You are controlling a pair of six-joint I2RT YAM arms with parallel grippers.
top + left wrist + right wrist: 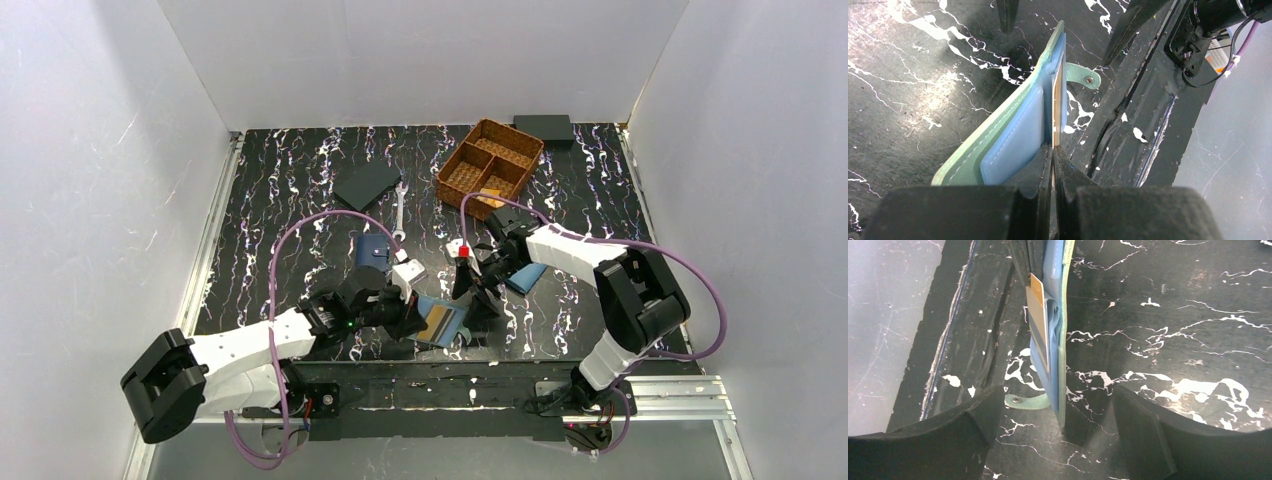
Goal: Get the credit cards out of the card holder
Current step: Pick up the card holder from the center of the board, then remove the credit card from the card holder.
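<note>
Pinching the card (pixel 1057 107) edge in my shut left gripper (pixel 1053 156), I stand the holder (pixel 998 137) on edge, its long axis running straight between the wide jaws of my right gripper (pixel 1055 395).

Both arms share one build. The left arm (pixel 240 358) has smooth white shells between chunky black joint housings. The largest housing is a rounded black block (pixel 165 385) at eight o'clock in the overhead view. A tiny green light (pixel 347 323) glows on its black wrist. The right arm (pixel 570 250) matches it, with a black elbow (pixel 640 295) at four o'clock. A purple cable (pixel 330 212) loops wide off the left arm, and a second purple cable (pixel 500 198) loops off the right. Two black bases (pixel 318 398) sit at six o'clock. The left gripper (pixel 1053 150) and right gripper (pixel 1055 396) have matte black, wedge-shaped fingers (pixel 973 430).
</note>
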